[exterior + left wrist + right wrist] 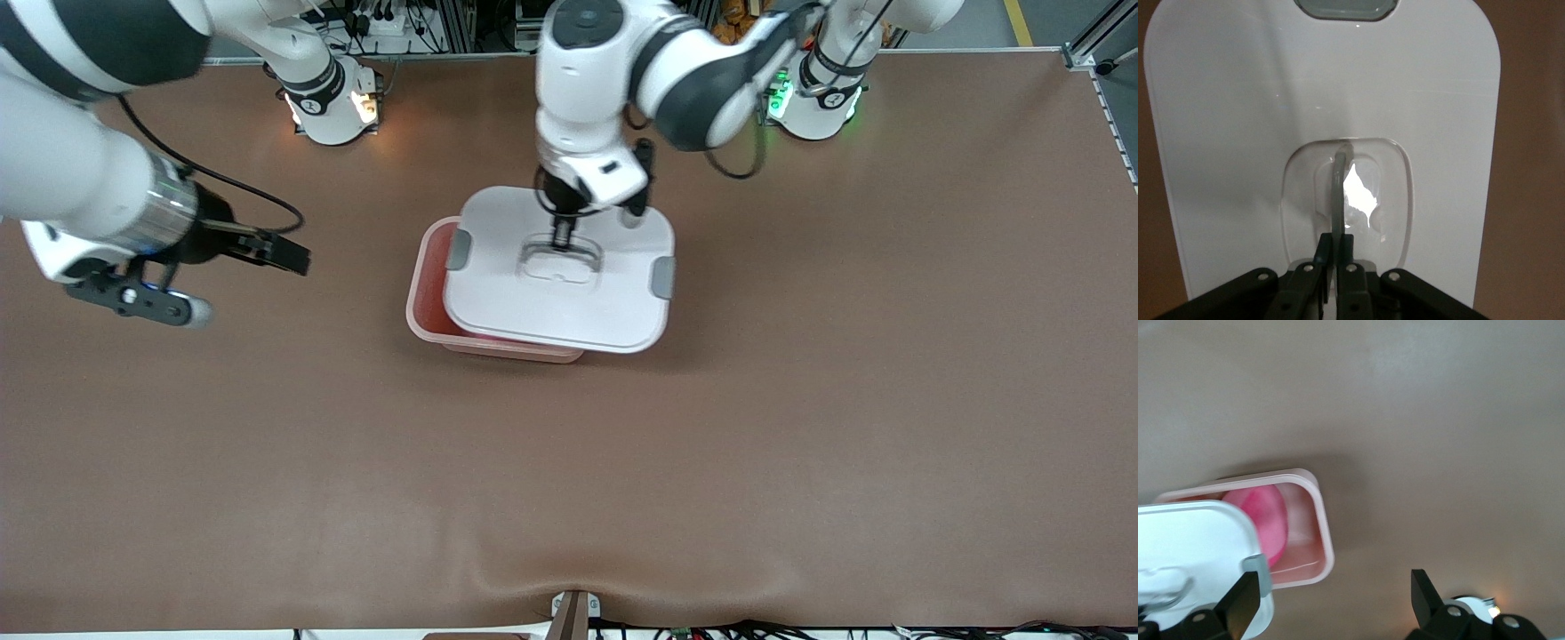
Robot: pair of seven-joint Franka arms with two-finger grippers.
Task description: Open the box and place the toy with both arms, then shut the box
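Two arms share a brown bench (800,427) that fills nearly the whole frame, with cable clutter and aluminium framing along the top edge. At frame centre sits the box (425,307), its pink rim exposed toward the right arm's end because the white lid (560,302) hangs offset over it, presumably mid-way to closing. The left gripper (564,238) is clamped on the lid's clear handle (1338,193), carrying it. The right gripper (289,253), at middle left, draws back from the box with fingers spread. Inside the box, the toy (1265,520) already lies, half covered.
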